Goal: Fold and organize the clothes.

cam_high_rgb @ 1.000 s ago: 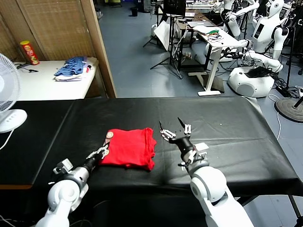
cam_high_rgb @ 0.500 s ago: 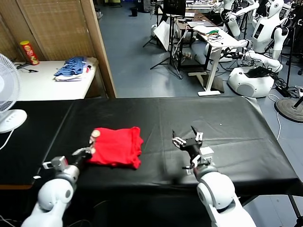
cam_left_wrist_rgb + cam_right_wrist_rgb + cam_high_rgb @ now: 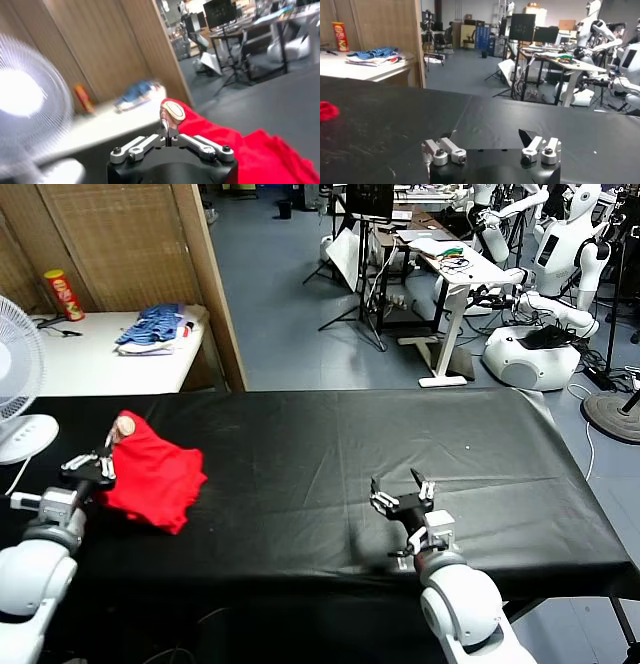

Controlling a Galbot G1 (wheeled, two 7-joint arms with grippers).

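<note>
A: Slippage was the worry. The left hand (image 3: 92, 467) had the folded red T-shirt (image 3: 152, 476) pinched only by one edge, at the fan (image 3: 18, 379) end of the black desk (image 3: 330, 459), and most of the cloth hung free on the side away from the fan. A quick swing could have shaken the folds loose, or pulled the hem out of the pinch.

B: How tight was that hand?

A: Fully clamped, with the fingertips (image 3: 167, 131) meeting on the fabric; a small tan tag showed just above them. The shirt hung from there above the desk.

B: And the other hand?

A: The right hand (image 3: 402, 495) stood spread wide and held nothing, well away from the fan and the shirt, above the desk's near edge.
</note>
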